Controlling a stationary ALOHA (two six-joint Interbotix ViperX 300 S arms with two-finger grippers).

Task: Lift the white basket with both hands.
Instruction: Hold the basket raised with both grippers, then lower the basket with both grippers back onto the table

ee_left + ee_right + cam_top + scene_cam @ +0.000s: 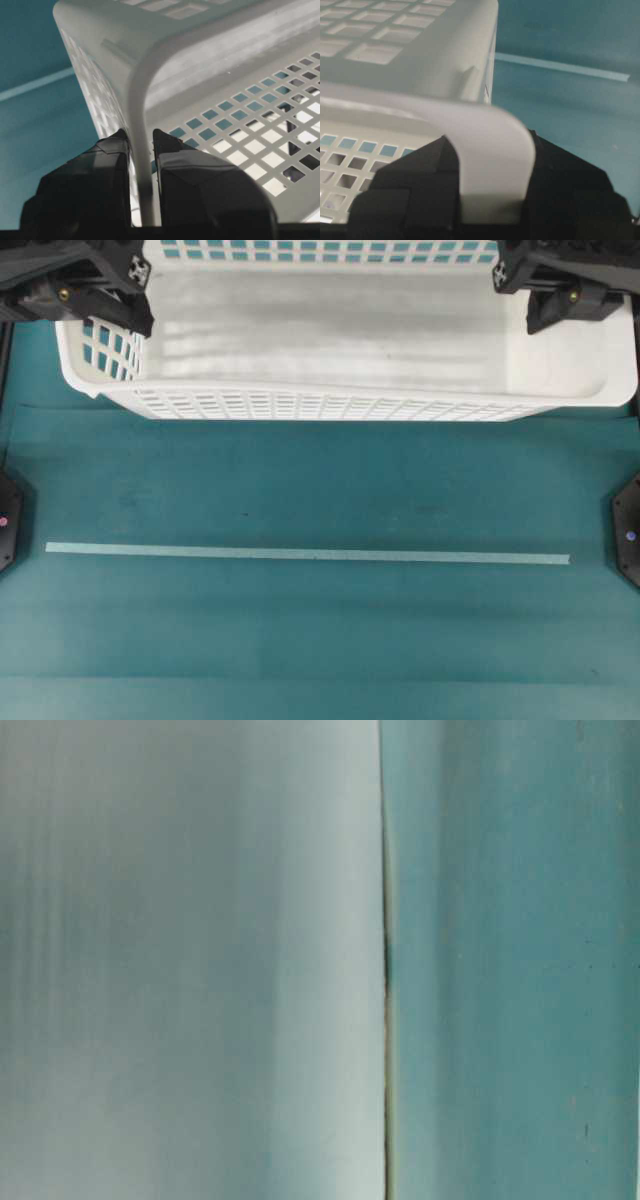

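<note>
The white basket (pixel 350 340) is lying at the far side of the overhead view, with its long axis running left to right and its open top facing up; its near long wall (pixel 340 405) of small holes is turned toward the pale tape line (pixel 308 555) that is stretched left to right across the teal table cover (pixel 320 640). The basket is being held at both short ends. The left gripper (pixel 141 150) is closed narrowly on the rim (pixel 139 115) of the left end wall, one finger (pixel 112 150) being pressed against the outside and the other against the inside, with the holed wall seen on the right of that view. The right gripper (pixel 492 165) is clamped on the broad rounded rim (pixel 490 150) of the right end, the dark fingers (pixel 420 170) being seen on either side of the white strip. In the overhead view both grippers are seen at the far corners, partly cut off by the frame edge. Two flat black plates (pixel 8 515) are sitting at the left and right edges of the table, well apart from the basket. The table-level view is blurred; only a pale surface beside a teal one is being shown. Nothing is lying between the basket and the tape line.
</note>
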